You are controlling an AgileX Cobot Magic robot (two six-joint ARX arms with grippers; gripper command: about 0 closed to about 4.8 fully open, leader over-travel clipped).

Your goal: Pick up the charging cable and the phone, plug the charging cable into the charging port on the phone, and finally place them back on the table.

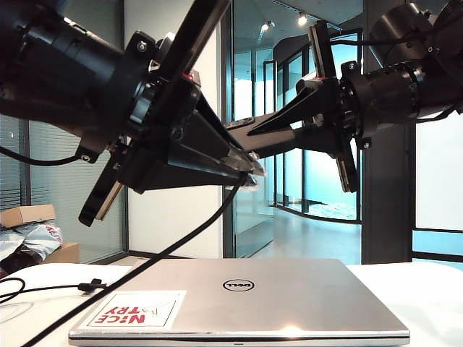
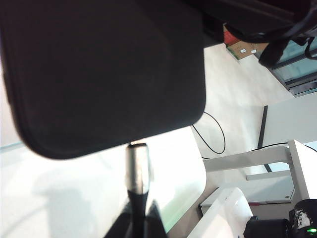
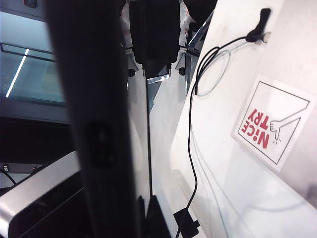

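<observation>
- Both arms are up in the air over a silver Dell laptop (image 1: 246, 303) that hogs most of the table (image 1: 434, 303).
- Laptop sticker (image 1: 134, 309) reads "NICE TRY".
- Left gripper (image 1: 249, 172) is clamped on the charging cable (image 1: 130, 275), whose silver plug (image 2: 137, 168) sits right at the phone's (image 2: 99, 74) edge.
- Right gripper (image 1: 318, 108) pinches the phone roughly level.
- Cable slack trails off the table's left side.

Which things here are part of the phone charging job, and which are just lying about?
In the job: charging cable, held by left gripper; phone, held by right gripper; both raised above the table.
Lying about: silver laptop; cardboard box.
</observation>
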